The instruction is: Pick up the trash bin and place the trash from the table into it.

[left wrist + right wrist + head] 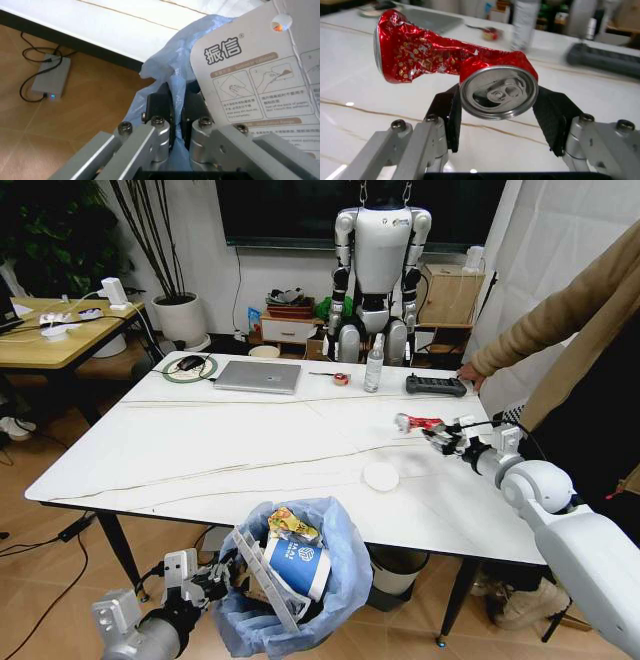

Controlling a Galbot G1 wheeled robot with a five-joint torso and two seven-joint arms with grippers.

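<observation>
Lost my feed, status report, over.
Right gripper shut on crushed red can above white table. Left gripper shut on blue-bagged trash bin rim. White round lid on table below.

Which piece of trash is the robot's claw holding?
The crushed red can, squeezed in the right gripper above the table. The white lid lies untouched.

the near half of the table (180,450) is bare, open to a reach from the near edge, with just a white round lid (381,476) lying right of centre. along the far edge stand a laptop (257,376), a clear bottle (374,364) and a black controller (435,386), where a person's hand (470,375) rests. below the near edge the trash bin (290,580), stuffed with a cup (297,565) and cardboard (260,75), fills the space
</observation>
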